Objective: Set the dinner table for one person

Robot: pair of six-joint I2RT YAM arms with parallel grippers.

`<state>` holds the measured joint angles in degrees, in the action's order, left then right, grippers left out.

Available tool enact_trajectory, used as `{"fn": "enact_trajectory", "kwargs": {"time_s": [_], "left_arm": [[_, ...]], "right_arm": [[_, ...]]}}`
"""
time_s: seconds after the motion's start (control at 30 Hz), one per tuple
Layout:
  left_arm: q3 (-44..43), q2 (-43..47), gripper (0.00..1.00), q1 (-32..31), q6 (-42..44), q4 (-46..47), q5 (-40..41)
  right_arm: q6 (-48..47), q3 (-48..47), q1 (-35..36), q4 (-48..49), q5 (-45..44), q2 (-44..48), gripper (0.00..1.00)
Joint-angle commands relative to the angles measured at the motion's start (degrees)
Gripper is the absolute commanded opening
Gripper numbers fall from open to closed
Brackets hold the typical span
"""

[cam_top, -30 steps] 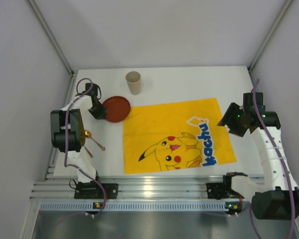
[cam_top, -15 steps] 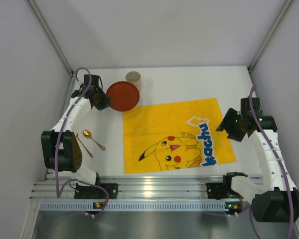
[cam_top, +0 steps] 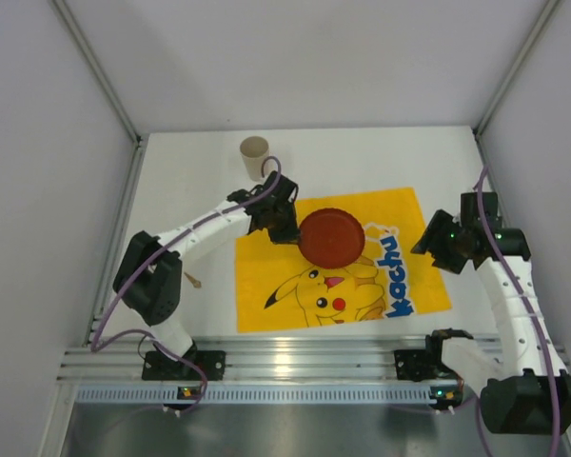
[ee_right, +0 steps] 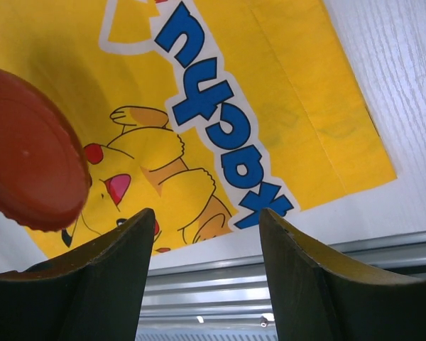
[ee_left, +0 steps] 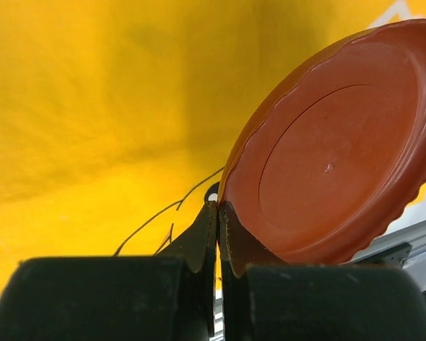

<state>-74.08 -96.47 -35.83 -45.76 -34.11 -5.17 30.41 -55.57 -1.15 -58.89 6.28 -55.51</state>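
Note:
A red plate (cam_top: 331, 238) with a scalloped rim hangs tilted above the middle of the yellow Pikachu cloth (cam_top: 266, 271). My left gripper (cam_top: 299, 231) is shut on the plate's left rim. In the left wrist view the fingertips (ee_left: 218, 207) pinch the edge of the plate (ee_left: 341, 163) over the cloth (ee_left: 92, 106). My right gripper (cam_top: 436, 246) hovers open over the cloth's right edge with nothing between its fingers (ee_right: 206, 220). From there the plate (ee_right: 25, 149) shows at far left. The white dinner table (cam_top: 428, 162) lies under everything.
A beige paper cup (cam_top: 254, 157) stands upright at the back of the table, behind the left arm. A bit of cutlery (cam_top: 192, 280) peeks out beside the left arm's elbow. The aluminium rail (cam_top: 305, 357) runs along the near edge.
The left arm has swung right and forward, carrying the red plate from the table's back left to above the cloth's middle. The right arm has barely shifted.

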Motion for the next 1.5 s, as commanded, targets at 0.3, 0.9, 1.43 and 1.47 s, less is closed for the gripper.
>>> {"fn": "enact_trajectory", "kwargs": {"time_s": [0.3, 0.9, 1.43, 1.47], "left_arm": [[4.4, -4.5, 0.04, -6.4, -3.9, 1.3, 3.1], [13.4, 8.0, 0.85, 3.2, 0.4, -3.1, 10.5], [16.3, -2.7, 0.83, 9.9, 2.1, 10.4, 3.1], [16.2, -3.0, 0.83, 11.5, 2.2, 10.4, 2.8]], "right_arm": [[-2.0, 0.6, 2.4, -0.1, -0.9, 2.9, 0.62], [-1.8, 2.3, 3.2, 1.1, -0.4, 3.4, 0.62], [-2.3, 2.0, 3.4, 1.1, -1.1, 1.5, 0.62], [-2.5, 1.9, 3.4, 1.0, -1.4, 1.5, 0.62]]}}
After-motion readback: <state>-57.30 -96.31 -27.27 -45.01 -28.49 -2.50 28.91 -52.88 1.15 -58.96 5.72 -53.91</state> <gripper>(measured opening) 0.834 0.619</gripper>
